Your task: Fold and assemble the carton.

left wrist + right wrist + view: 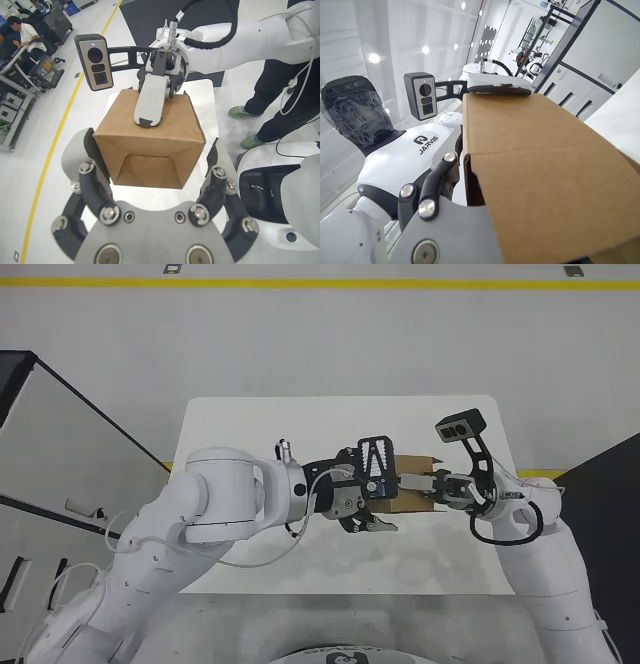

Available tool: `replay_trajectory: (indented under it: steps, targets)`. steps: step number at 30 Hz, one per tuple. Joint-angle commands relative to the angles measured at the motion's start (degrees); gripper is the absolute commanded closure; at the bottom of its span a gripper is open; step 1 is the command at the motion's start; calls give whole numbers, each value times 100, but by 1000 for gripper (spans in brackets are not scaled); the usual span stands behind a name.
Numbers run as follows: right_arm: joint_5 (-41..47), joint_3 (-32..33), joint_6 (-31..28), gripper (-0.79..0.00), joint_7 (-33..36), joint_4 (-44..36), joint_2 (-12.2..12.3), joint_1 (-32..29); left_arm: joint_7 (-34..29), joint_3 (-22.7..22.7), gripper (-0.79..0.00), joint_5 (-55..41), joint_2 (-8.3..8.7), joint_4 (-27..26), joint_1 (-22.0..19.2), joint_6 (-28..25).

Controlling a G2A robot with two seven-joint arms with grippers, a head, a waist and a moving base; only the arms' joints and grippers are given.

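Note:
A brown carton (412, 490) is held above the white table (300, 424), between my two grippers. In the left wrist view the carton (150, 140) turns an open end toward the camera, with one flap folded inward. My left gripper (152, 138) stands open around that end, one pad (91, 147) against the carton's side and the other finger (216, 155) a little apart from it. From the opposite end my right gripper (434, 486) is shut on the carton, one finger (150, 105) lying flat along its top wall. The right wrist view has the carton (545, 170) close up.
The table's front (400, 564) and back (450, 424) are bare. A black-framed glass partition (70, 424) stands to the left of the table, and a yellow floor line (320, 282) runs beyond it.

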Motion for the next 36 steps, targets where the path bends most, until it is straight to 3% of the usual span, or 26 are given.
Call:
replay_trajectory:
  steps: [1, 19, 21, 24, 30, 32, 36]
  targets:
    - [-12, -13, 13, 0, 25, -18, 5, -7, 6, -6, -785, -1, 6, -10, 4, 28]
    - [5, -69, -9, 0, 23, -25, 46, -1, 68, 104, -785, -2, 40, 38, -67, 76]
    - [-4, -74, -6, 0, 24, -22, 51, 8, 76, 111, -683, 5, 44, 41, -73, 92]
    - [-13, -83, -6, 0, 16, -22, 57, 16, 74, 127, -409, 15, 49, 42, -81, 103]
    - [-18, -107, -2, 0, -29, -30, 68, 22, 98, 130, -175, 9, 64, 48, -79, 124]
    - [-17, -115, 5, 0, -40, -30, 71, 22, 104, 127, 0, 9, 70, 50, -77, 120]
    - [-11, -119, 4, 0, -94, -33, 78, 19, 127, 107, 0, 7, 83, 50, -68, 118]
